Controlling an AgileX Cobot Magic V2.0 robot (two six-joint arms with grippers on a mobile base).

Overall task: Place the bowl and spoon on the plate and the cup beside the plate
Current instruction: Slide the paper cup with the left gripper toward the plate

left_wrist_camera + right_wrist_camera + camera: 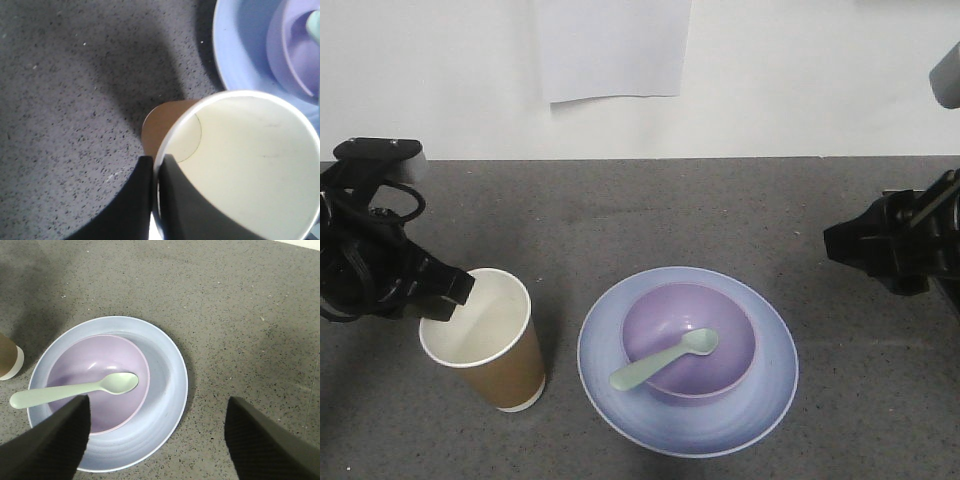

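The brown paper cup (485,340) is held tilted just above the grey table, left of the pale blue plate (760,385). My left gripper (448,290) is shut on the cup's rim (172,132), one finger inside and one outside. The lavender bowl (705,375) sits in the middle of the plate. Across the bowl lies the mint-green spoon (665,358), its head inside and its handle over the left rim. My right gripper (156,435) hangs open to the right of the plate, holding nothing. In the right wrist view the spoon (75,388) and bowl (115,412) show clearly.
The grey speckled table (720,210) ends at a white wall behind, where a sheet of paper (612,48) hangs. The right arm (895,240) hovers at the right side of the table.
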